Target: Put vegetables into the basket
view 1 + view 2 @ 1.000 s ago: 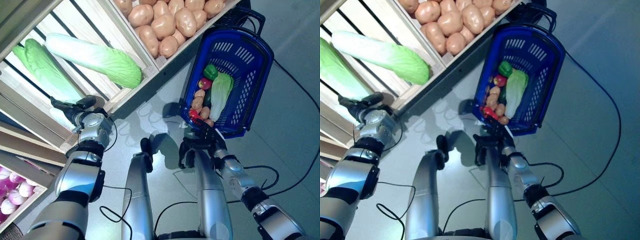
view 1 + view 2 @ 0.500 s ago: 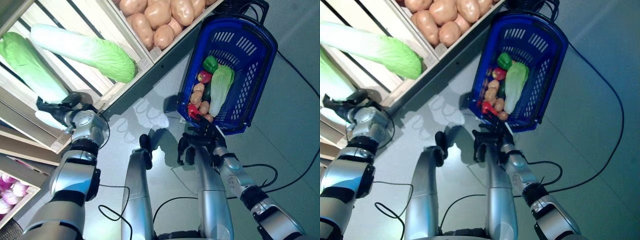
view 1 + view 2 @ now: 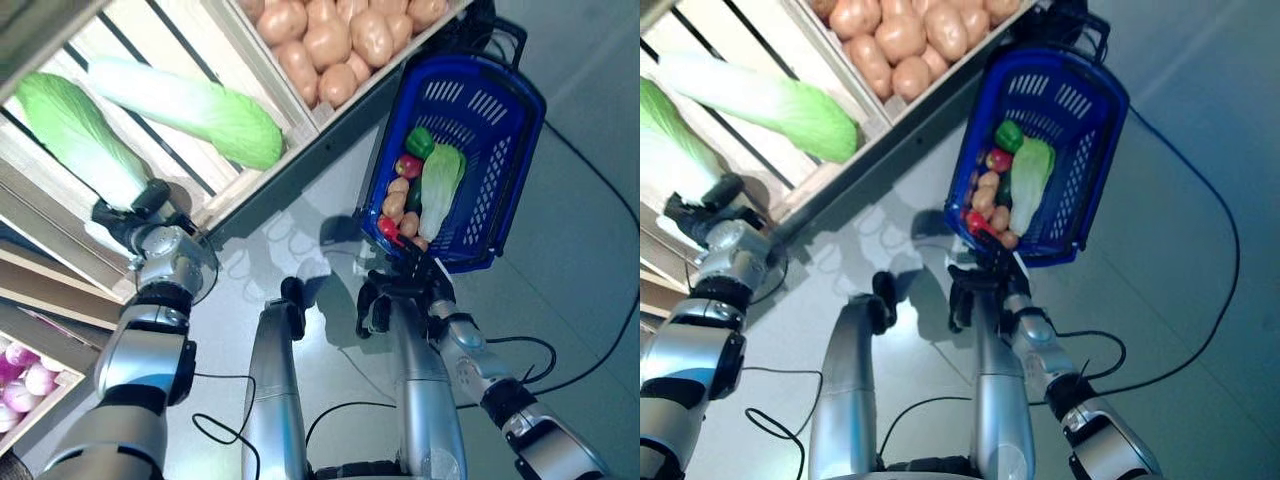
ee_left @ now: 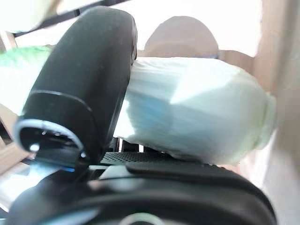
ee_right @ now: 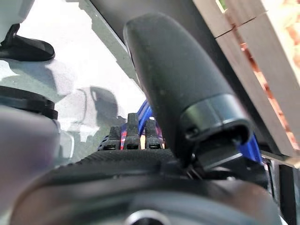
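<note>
The blue basket (image 3: 505, 120) stands on the floor by the stand. In it lie a green pepper (image 3: 421, 142), a pale green cabbage (image 3: 439, 185), potatoes (image 3: 397, 200) and small red vegetables (image 3: 388, 227). My left hand (image 3: 135, 222) reaches into the wooden crate at the white base of a long napa cabbage (image 3: 75, 135). In the left wrist view the cabbage's base (image 4: 197, 112) lies against the hand, with the straight thumb (image 4: 84, 89) beside it. My right hand (image 3: 412, 272) waits just below the basket's near rim with straight fingers (image 5: 129, 136).
The wooden stand (image 3: 290, 160) runs along the left, with crates of vegetables above the floor. A second napa cabbage (image 3: 190, 105) lies in the same crate. Grey floor (image 3: 560, 300) lies open to the right of the basket.
The camera has shifted a little. My left hand is now closing at the napa cabbage's white base. The right hand stays by the basket's rim.
</note>
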Controlling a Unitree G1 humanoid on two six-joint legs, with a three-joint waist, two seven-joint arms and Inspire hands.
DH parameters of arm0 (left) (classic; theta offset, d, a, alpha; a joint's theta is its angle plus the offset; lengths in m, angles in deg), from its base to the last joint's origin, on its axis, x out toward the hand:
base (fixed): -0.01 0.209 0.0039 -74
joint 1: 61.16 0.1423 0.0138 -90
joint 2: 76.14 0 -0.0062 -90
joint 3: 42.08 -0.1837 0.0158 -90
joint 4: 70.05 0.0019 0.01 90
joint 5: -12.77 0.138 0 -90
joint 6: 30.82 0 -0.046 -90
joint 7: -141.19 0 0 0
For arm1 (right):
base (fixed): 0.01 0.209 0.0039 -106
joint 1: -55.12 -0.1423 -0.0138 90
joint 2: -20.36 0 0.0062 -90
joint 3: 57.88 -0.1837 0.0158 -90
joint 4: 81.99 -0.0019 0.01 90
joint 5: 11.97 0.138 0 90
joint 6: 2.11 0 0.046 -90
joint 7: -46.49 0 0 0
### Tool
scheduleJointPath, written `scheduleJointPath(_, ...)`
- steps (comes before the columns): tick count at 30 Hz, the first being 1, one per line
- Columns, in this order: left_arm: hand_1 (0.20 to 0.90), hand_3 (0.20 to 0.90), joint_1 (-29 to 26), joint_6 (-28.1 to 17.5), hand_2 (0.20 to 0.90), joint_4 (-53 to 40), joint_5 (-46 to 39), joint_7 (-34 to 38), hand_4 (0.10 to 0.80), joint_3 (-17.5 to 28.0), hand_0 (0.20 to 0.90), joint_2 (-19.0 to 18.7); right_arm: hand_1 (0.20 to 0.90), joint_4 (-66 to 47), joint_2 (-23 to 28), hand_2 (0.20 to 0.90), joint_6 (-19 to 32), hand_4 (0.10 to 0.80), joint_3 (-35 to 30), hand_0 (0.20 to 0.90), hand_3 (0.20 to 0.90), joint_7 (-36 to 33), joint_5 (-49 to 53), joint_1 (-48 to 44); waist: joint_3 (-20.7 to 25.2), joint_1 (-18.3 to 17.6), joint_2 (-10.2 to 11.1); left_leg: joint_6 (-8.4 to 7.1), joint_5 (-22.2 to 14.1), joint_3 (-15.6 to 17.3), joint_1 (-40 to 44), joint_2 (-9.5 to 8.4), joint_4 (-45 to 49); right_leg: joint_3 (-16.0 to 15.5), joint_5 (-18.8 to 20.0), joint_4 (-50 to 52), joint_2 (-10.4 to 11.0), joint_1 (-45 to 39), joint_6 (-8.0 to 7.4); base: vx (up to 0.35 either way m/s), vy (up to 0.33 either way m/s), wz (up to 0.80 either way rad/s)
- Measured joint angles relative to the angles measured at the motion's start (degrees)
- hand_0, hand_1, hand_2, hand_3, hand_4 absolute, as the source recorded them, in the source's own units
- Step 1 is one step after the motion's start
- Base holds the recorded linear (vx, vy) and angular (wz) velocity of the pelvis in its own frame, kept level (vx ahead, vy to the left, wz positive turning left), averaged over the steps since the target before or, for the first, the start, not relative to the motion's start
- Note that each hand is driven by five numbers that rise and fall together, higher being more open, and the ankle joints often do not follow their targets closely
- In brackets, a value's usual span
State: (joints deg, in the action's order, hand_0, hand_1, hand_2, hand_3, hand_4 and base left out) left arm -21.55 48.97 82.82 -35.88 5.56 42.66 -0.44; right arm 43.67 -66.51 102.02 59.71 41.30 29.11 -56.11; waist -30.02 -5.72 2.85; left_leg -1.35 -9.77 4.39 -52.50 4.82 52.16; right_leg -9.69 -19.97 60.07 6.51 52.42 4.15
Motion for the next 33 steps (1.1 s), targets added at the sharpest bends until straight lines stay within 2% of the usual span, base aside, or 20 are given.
scheduleJointPath(6,0.3,0.3,6.8,-0.05,0.3,-0.27,-4.76,-3.25,0.4,3.87,0.3,2.96,0.9,0.02,-0.16,0.9,0.0,0.8,-0.23,0.9,0.9,0.06,0.09,4.12,0.03,-1.14,0.18,-0.61,0.83,1.05,13.34,-0.06,-8.36,-0.45,0.14,-7.09,-0.04,-12.67,-0.42,0.04,-0.021,-0.02)
scheduleJointPath(10,0.3,0.3,12.11,-0.22,0.3,-2.67,-5.19,-5.59,0.4,4.67,0.3,5.0,0.9,-0.21,-1.06,0.9,0.19,0.8,-1.99,0.9,0.9,0.21,0.11,5.83,0.1,-0.95,0.18,-0.66,1.18,1.4,21.36,-0.32,-12.94,-0.87,-0.45,-11.06,-0.06,-20.43,-1.13,0.124,-0.039,0.03)
scheduleJointPath(12,0.3,0.3,16.2,-0.29,0.3,-6.36,-5.88,-7.71,0.4,4.64,0.3,6.48,0.9,-0.95,-2.04,0.9,0.2,0.8,-3.34,0.9,0.9,0.22,0.09,7.44,0.15,-0.74,0.08,-1.19,1.69,1.2,26.16,-0.81,-16.43,-1.58,-0.33,-13.93,0.13,-25.28,-1.08,0.102,-0.047,0.12)
scheduleJointPath(16,0.3,0.3,23.67,-1.67,0.3,-13.35,-6.56,-8.78,0.4,4.52,0.3,12.44,0.9,-3.78,-2.53,0.9,0.2,0.8,-4.87,0.9,0.9,0.28,0.01,11.39,1.24,1.24,-1.19,-1.29,2.15,0.86,35.32,-1.35,-23.09,-3.35,0.05,-20.53,0.12,-34.92,-2.05,0.114,-0.068,0.1)
scheduleJointPath(20,0.3,0.3,30.44,-3.15,0.3,-14.18,-7.13,-8.34,0.4,4.46,0.3,18.34,0.9,-4.58,-3.99,0.9,0.22,0.8,-5.04,0.9,0.9,3.11,0.27,14.45,6.71,1.96,-2.58,-0.96,3.21,0.76,42.97,-2.13,-30.68,-4.06,0.91,-27.57,-0.11,-42.57,-3.32,0.13,-0.05,0.08)
scheduleJointPath(23,0.3,0.3,35.85,-4.43,0.3,-15.25,-2.85,-6.61,0.4,2.83,0.3,20.48,0.9,-4.77,-4.77,0.9,0.38,0.8,-4.83,0.9,0.9,4.67,0.26,17.99,12.7,2.04,-3.58,-0.65,5.02,0.65,48.47,-2.53,-37.65,-5.1,2.42,-34.48,-0.75,-48.15,-4.26,0.107,-0.057,0.14)
scheduleJointPath(25,0.3,0.3,38.55,-5.89,0.3,-16.92,1.69,-5.07,0.4,2.21,0.3,20.63,0.9,-4.82,-4.8,0.9,0.62,0.8,-4.92,0.9,0.9,4.65,0.19,19.14,15.59,2.12,-4.1,-0.29,6.18,0.58,51.29,-2.66,-41.77,-5.19,3.88,-38.58,-1.45,-51.05,-4.77,0.069,-0.047,0.05)
scheduleJointPath(29,0.3,0.3,40.72,-8.48,0.3,-21.64,10.8,-2.97,0.4,1.63,0.3,20.57,0.9,-7.55,-5.02,0.9,2.25,0.8,-6.81,0.9,0.9,4.55,-0.04,21.12,17.76,2.51,-4.72,0.32,8.27,0.46,55.38,-2.93,-47.69,-5.12,6.34,-45.26,-2.35,-55.54,-5.7,0.061,-0.039,0.05)
scheduleJointPath(33,0.3,0.3,44.54,-8.39,0.3,-24.91,17.46,-2.01,0.4,-0.1,0.3,21.11,0.9,-11.94,-6.29,0.9,3.87,0.8,-7.5,0.9,0.9,4.37,0.0,21.75,18.66,3.05,-4.59,0.86,10.05,0.47,57.35,-2.96,-51.81,-5.13,9.32,-51.41,-3.24,-58.27,-6.42,0.04,-0.045,0.01)
